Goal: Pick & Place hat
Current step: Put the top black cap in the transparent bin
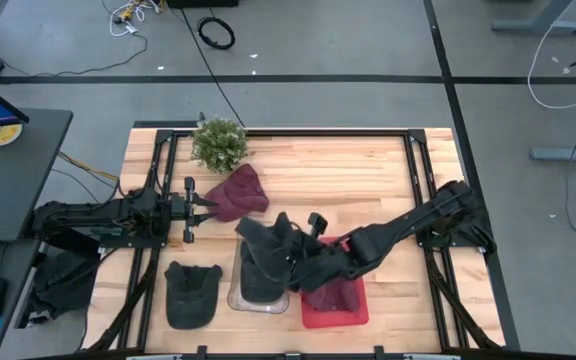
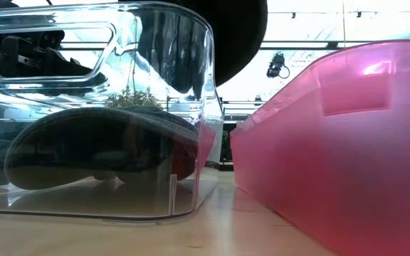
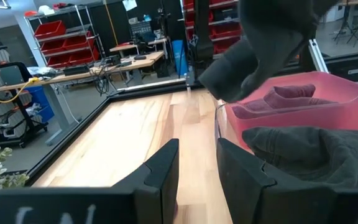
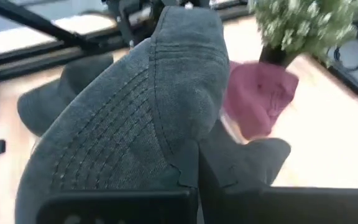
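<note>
The right gripper [image 1: 286, 243] reaches in from the table's right edge and hangs above the clear bin [image 1: 236, 298] near the front edge, its fingers clenched on the brim of a dark grey hat [image 4: 148, 106]. That hat is in the air above the bin, its crown spreading out past the fingertips. A second grey hat [image 2: 105, 146] already lies inside the clear bin. The red bin [image 1: 353, 310], just beside the clear one, contains maroon hats [image 3: 284, 99]. A black cap [image 1: 190, 290] rests on the table [image 1: 368, 170] toward the front-left corner. The left gripper [image 1: 200, 205] waits near the left edge, fingers [image 3: 163, 171] parted, above a maroon hat [image 1: 238, 190]. A potted plant [image 1: 219, 143] stands at the back edge.
</note>
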